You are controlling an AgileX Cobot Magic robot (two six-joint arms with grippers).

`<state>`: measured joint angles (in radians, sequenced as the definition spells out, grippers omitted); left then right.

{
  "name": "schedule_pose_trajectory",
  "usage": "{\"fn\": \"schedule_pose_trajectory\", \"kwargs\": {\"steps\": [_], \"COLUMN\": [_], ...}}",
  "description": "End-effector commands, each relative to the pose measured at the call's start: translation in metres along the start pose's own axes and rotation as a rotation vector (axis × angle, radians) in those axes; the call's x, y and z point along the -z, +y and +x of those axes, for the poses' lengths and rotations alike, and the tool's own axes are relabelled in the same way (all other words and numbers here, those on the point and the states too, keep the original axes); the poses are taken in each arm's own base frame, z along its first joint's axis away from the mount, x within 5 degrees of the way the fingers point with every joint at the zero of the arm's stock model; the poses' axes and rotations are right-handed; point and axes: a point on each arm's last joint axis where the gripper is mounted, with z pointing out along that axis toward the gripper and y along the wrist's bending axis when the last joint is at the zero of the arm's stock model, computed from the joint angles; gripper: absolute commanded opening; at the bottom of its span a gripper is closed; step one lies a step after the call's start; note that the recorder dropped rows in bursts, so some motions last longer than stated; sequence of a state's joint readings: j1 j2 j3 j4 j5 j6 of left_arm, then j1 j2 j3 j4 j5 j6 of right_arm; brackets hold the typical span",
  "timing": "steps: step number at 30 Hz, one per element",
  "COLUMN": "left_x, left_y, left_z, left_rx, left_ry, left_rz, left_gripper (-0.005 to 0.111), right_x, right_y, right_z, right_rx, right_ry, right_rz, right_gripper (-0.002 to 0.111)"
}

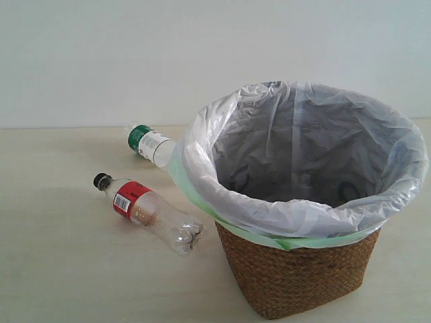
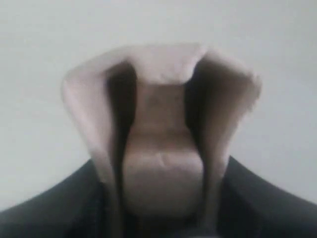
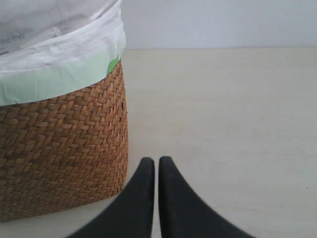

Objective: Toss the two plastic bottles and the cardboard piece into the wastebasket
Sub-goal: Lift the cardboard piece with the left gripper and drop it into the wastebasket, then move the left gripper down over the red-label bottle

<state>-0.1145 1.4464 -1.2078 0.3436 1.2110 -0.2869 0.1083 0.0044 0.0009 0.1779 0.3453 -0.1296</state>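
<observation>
Wastebasket point(image 3: 59, 139) wall just beside closed right claw point(image 3: 157, 162).

green-capped bottle point(image 1: 149, 144) half hidden behind wastebasket point(image 1: 296, 276), cardboard piece point(image 2: 161, 148) blurred

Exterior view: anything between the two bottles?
No. Only bare table separates the green-cap bottle from the black-cap bottle; the exterior view shows it.

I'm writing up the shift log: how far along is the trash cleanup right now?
Done: nothing; no item shows inside the wastebasket. In hand: the left hand grips the cardboard piece. Left: the black-capped bottle and green-capped bottle lie on the table beside the basket, and the cardboard is not yet dropped in. The right hand is shut, empty, by the basket's base.
</observation>
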Motion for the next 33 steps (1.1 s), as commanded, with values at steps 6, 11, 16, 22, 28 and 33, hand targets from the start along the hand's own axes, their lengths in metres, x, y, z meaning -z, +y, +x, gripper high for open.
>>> {"fn": "schedule_pose_trajectory", "kwargs": {"steps": [6, 11, 16, 22, 28, 33], "left_x": [0.050, 0.149, 0.148, 0.104, 0.047, -0.005], "left_y": [-0.091, -0.154, -0.165, -0.116, -0.106, -0.120], "left_z": [-0.036, -0.054, -0.057, -0.061, -0.045, -0.032], "left_rx": [-0.153, -0.347, -0.320, -0.334, -0.487, -0.826], "left_ry": [-0.295, -0.463, -0.357, -0.313, -0.195, -0.035], "left_rz": [1.136, 1.588, 1.146, 0.405, 0.113, 0.053], "left_gripper": [0.005, 0.068, 0.097, 0.097, 0.096, 0.096], "right_x": [0.000, 0.000, 0.000, 0.000, 0.000, 0.000], "right_y": [-0.001, -0.001, -0.001, -0.001, -0.001, -0.001], "right_z": [-0.001, -0.001, -0.001, -0.001, -0.001, -0.001], "right_rx": [0.009, 0.009, 0.009, 0.009, 0.009, 0.009], "right_ry": [-0.011, -0.011, -0.011, -0.013, -0.013, -0.013], "right_rz": [0.009, 0.009, 0.009, 0.009, 0.009, 0.009], "right_gripper": [0.000, 0.000, 0.000, 0.000, 0.000, 0.000]}}
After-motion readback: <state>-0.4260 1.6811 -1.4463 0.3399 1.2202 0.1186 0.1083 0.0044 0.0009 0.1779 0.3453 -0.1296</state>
